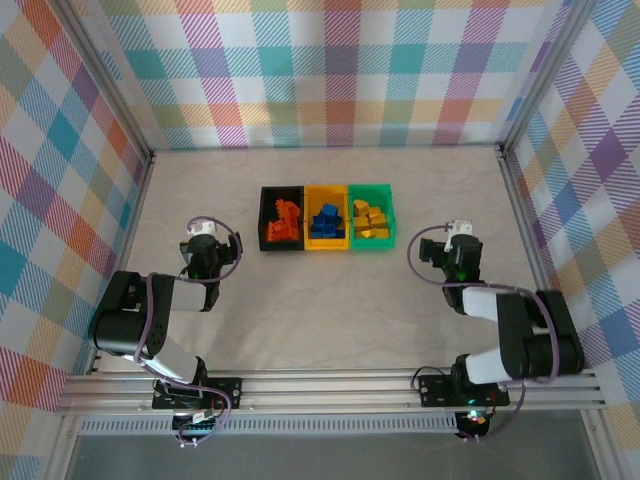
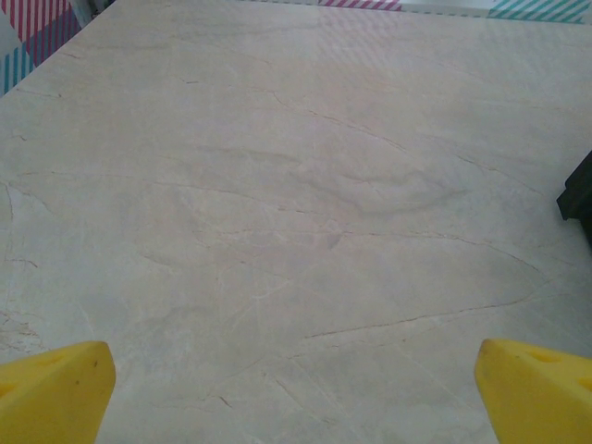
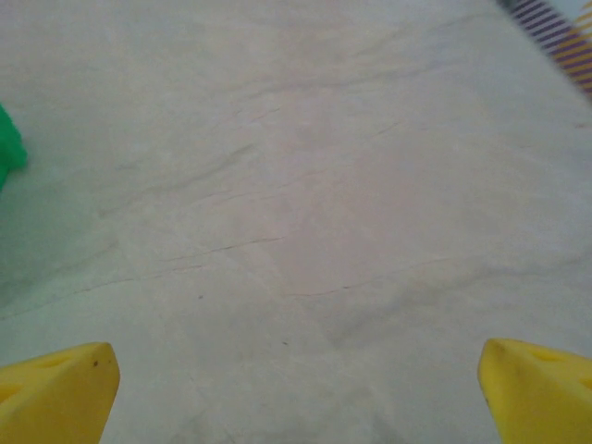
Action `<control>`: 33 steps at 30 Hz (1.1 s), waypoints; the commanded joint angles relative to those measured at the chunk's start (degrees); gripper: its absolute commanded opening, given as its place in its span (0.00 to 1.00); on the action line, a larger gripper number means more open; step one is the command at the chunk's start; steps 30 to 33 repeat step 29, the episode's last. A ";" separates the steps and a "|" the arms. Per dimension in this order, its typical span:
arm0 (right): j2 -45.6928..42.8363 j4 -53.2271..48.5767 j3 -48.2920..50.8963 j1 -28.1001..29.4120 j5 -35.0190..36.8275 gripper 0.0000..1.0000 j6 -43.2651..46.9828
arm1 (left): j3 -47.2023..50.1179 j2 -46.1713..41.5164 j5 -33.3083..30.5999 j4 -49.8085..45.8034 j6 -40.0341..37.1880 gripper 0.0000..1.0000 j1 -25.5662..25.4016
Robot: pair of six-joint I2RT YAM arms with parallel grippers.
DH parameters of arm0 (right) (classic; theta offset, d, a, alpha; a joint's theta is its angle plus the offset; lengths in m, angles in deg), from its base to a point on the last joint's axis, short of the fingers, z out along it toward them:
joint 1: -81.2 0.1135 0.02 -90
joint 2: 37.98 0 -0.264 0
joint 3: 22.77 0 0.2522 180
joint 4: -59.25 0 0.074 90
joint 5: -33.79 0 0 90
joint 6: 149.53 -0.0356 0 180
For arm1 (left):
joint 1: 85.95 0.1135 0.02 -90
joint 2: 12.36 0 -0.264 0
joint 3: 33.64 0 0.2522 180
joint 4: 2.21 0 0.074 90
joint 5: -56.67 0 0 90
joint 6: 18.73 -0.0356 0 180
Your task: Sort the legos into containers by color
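Yellow-tipped end effectors (image 2: pixel 296 393) (image 3: pixel 296 393) wide apart, empty

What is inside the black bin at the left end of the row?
A pile of orange-red legos lies in the black bin. Whether other colors lie beneath the pile cannot be seen, since the top bricks cover them.

One high fixed camera, two low wrist cameras.
The top view looks down from above and behind the arm bases (image 1: pixel 195 392) onto the whole table (image 1: pixel 330 320) and the row of bins (image 1: pixel 326 218). Each wrist camera sits close over the table, facing forward: the one on the left gripper (image 2: pixel 296 393) catches the black bin (image 2: pixel 578 194) at its right edge, the one on the right gripper (image 3: pixel 296 393) the green bin (image 3: pixel 9 153) at its left.
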 commanded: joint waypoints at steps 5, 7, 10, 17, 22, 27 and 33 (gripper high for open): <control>5.60 10.50 -2.41 -3.43 -11.34 1.00 -0.01 | 0.46 -0.08 -0.45 2.41 0.52 1.00 0.12; 5.62 10.53 -2.49 -3.46 -11.40 1.00 0.00 | 0.46 -0.12 -0.42 2.41 0.50 1.00 0.12; 5.48 10.38 -2.41 -3.45 -10.89 1.00 -0.13 | 0.46 -0.13 -0.47 2.37 0.58 1.00 0.17; 5.02 13.51 -0.48 -3.51 -7.18 1.00 -1.69 | 0.46 -0.03 -0.43 2.31 0.55 1.00 0.16; 5.07 13.49 -0.47 -3.44 -7.18 1.00 -1.65 | 0.26 0.00 -0.43 2.24 0.51 1.00 0.15; 5.06 13.52 -0.47 -3.44 -7.18 1.00 -1.62 | 0.24 0.09 -0.42 2.15 0.51 1.00 0.15; 5.11 13.47 -0.43 -3.50 -7.17 1.00 -1.67 | 0.37 -0.03 -0.35 2.31 0.49 1.00 0.15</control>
